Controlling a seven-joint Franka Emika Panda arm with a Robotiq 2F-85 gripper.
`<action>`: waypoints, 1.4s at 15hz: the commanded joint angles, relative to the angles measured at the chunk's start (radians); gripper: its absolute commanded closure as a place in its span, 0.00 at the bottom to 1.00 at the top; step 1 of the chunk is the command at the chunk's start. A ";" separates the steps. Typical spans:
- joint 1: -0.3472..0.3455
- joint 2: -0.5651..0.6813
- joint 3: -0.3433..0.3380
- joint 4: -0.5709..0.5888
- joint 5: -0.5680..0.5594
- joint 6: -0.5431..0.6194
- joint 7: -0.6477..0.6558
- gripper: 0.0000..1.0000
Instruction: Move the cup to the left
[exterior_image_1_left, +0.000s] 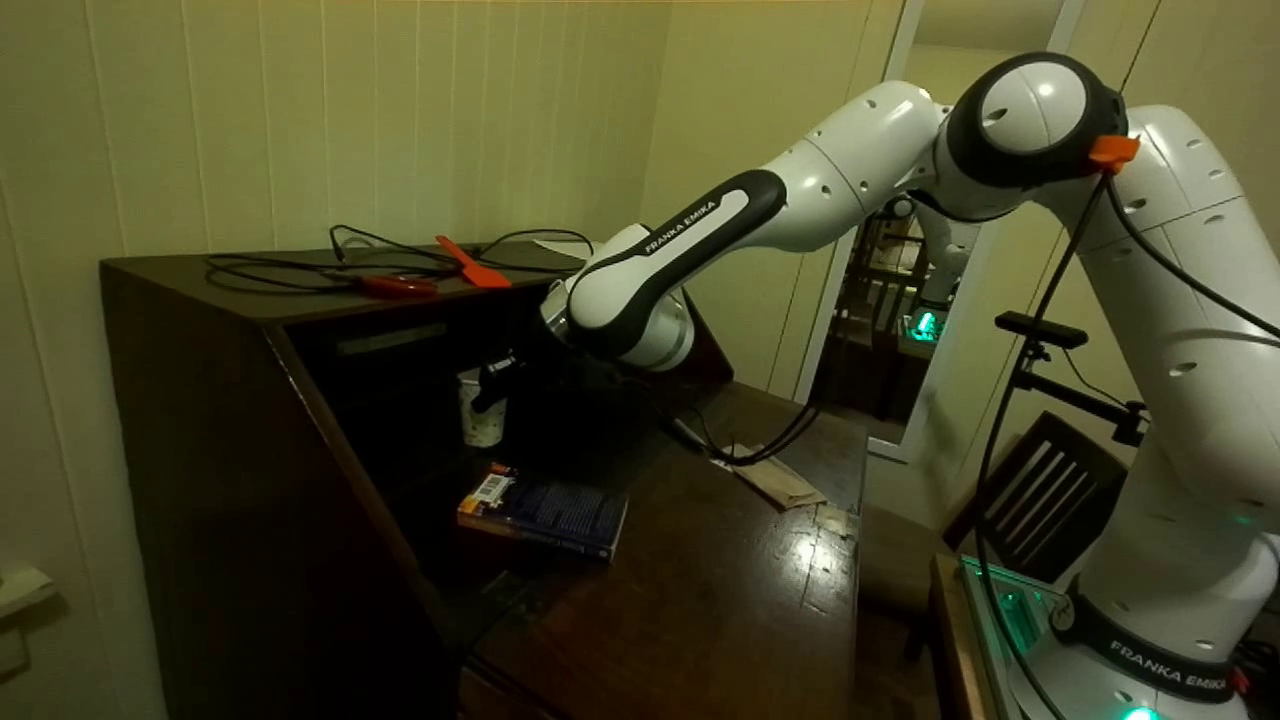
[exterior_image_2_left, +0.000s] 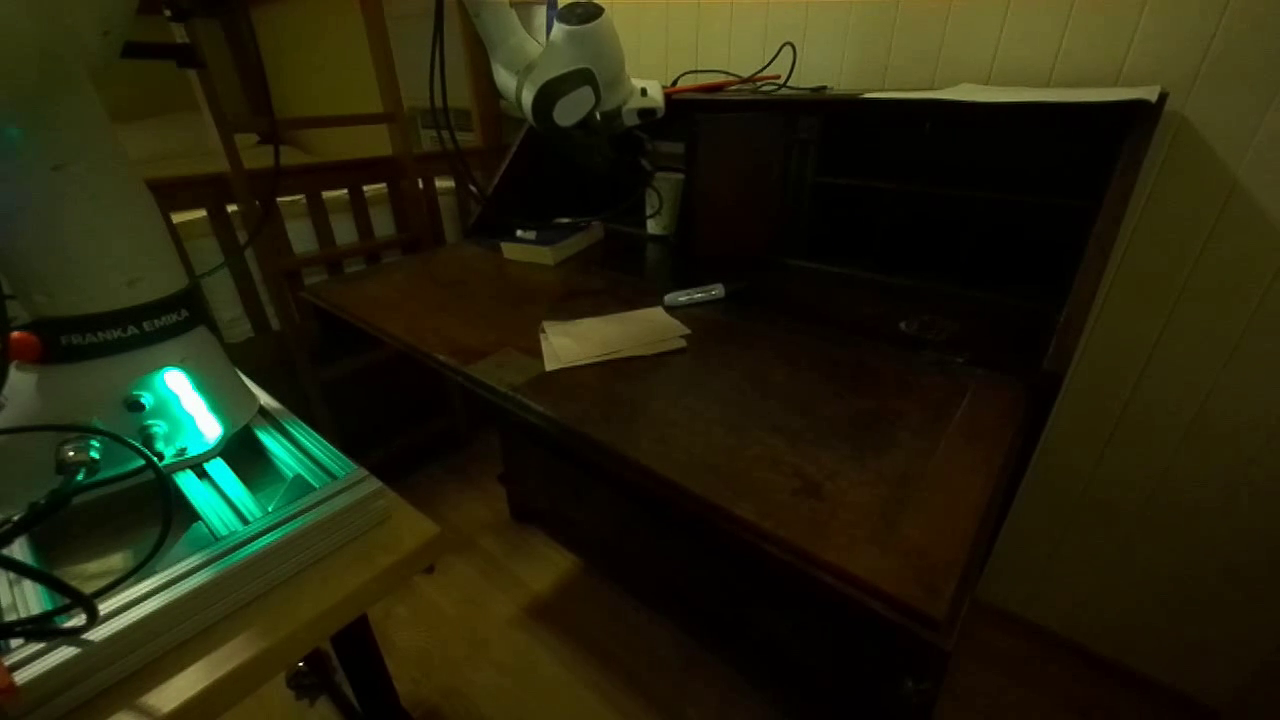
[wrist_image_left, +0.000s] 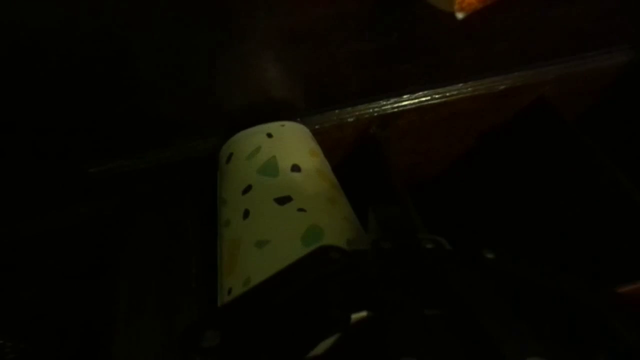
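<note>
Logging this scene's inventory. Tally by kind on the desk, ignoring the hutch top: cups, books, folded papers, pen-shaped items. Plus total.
Cup: 1
Book: 1
Folded paper: 1
Pen-shaped item: 1
Total: 4

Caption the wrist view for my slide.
Out of deep shadow: a pale cup flecked with green and black, a glinting edge slanting off at picture right.

The wooden desk (exterior_image_1_left: 700, 590) looks glossy, the cup (wrist_image_left: 275, 220) smooth and matt, the robot arm (exterior_image_1_left: 870, 140) smooth and shiny.
</note>
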 joint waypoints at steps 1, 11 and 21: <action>-0.016 0.052 0.028 0.059 -0.003 0.025 -0.018 1.00; -0.004 0.005 -0.016 0.039 -0.059 -0.048 0.014 1.00; 0.152 -0.186 -0.287 -0.074 -0.162 -0.315 0.038 1.00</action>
